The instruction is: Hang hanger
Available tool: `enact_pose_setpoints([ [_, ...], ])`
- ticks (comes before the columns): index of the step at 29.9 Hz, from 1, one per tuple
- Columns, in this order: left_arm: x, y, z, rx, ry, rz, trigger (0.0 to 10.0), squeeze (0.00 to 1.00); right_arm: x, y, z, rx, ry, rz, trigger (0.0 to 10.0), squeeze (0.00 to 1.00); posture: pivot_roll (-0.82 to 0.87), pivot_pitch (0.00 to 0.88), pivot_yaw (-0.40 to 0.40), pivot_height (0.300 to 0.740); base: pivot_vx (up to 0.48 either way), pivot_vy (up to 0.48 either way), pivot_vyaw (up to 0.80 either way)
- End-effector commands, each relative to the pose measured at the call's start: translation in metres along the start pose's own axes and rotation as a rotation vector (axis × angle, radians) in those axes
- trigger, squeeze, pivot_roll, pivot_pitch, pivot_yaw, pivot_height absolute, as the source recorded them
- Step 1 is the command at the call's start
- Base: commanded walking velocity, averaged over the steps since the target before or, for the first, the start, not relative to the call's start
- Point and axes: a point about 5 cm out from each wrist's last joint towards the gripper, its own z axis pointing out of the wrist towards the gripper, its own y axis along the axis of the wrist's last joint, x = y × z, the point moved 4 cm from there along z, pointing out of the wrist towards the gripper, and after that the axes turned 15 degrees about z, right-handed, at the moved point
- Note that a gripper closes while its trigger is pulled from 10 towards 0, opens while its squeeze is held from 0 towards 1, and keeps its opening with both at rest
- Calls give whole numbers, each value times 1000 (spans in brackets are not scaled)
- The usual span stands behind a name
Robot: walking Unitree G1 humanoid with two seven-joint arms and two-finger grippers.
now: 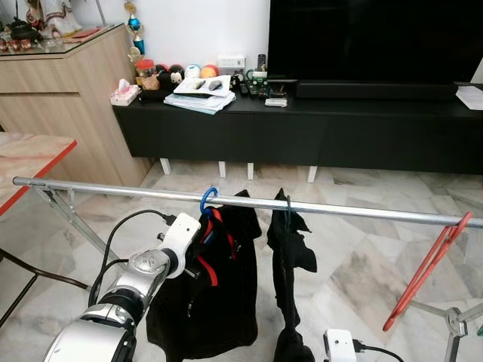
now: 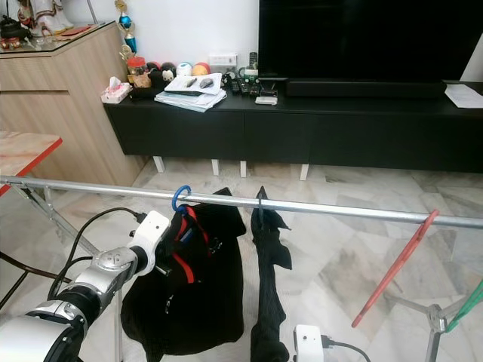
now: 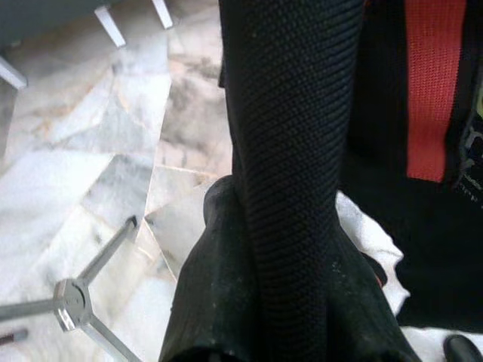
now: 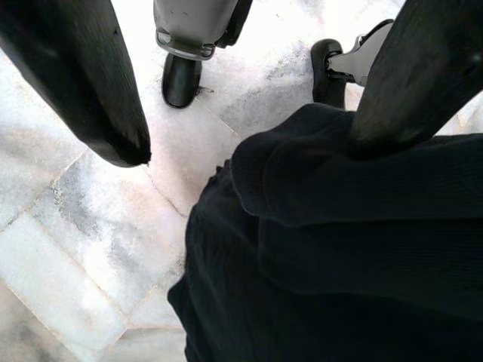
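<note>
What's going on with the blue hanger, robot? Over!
Left gripper up against the black-and-red garment, fingers hidden. Right gripper open, low over marble floor. Blue plastic hanger hook on the silver metal rail. Black garment hangs alongside.

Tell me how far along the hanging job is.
Looks mostly done: the blue hook is over the rail, with the black-and-red garment hanging beside the other black garment. In hand: the left tool sits against the garment. Left: pulling that arm away. The right tool is open, low.
</note>
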Motion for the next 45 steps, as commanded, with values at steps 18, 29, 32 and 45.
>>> enact_pose_setpoints([
  [18, 1, -18, -4, 33, 70, -84, 10000, 1000, 2, -4, 0, 11, -2, 9, 10000, 0, -45, 4, 82, 740, 0, 0, 0],
  [29, 15, -16, -15, -112, 130, -189, 10000, 1000, 1, -3, 0, 8, 2, 7, 10000, 0, -32, 0, 76, 740, 0, 0, 0],
  [32, 14, -15, -17, -144, 122, -191, 10000, 1000, 1, -3, 0, 8, 2, 6, 10000, 0, -32, 0, 76, 740, 0, 0, 0],
  [45, -1, -74, -78, -136, -68, -77, 10000, 1000, -1, -3, 0, 14, 2, -8, 10000, 0, -6, 0, 71, 740, 0, 0, 0],
])
